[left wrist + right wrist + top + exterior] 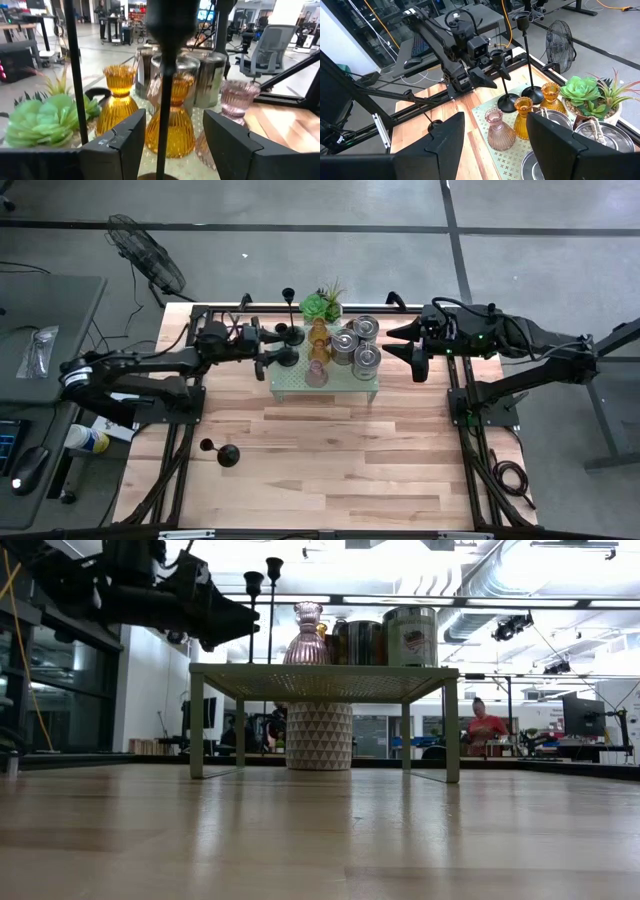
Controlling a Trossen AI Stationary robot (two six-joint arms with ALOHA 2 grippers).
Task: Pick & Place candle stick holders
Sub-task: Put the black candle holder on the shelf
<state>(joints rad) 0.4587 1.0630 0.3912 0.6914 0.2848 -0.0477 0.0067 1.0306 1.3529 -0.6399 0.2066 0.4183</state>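
A pale green perforated stand (300, 385) carries two black candle stick holders (285, 345), amber glass ones (117, 100), a pink glass one (497, 131) and silvery cylinders (360, 345), all upright on their bases. My left gripper (170, 145) comes level from the table's left and is open. Its fingers stand on either side of one black holder's thin stem (162, 100), with a gap on both sides. The other black stem (75, 75) rises beside it. My right gripper (495, 150) waits open and raised at the stand's right end (405, 345).
A green spiky plant (322, 305) in a white pot (318, 735) stands at the stand's far edge. Another black holder (222, 453) stands on the bare wood toward the near left. The near half of the table shows bare wood. A person (485, 725) is in the room behind.
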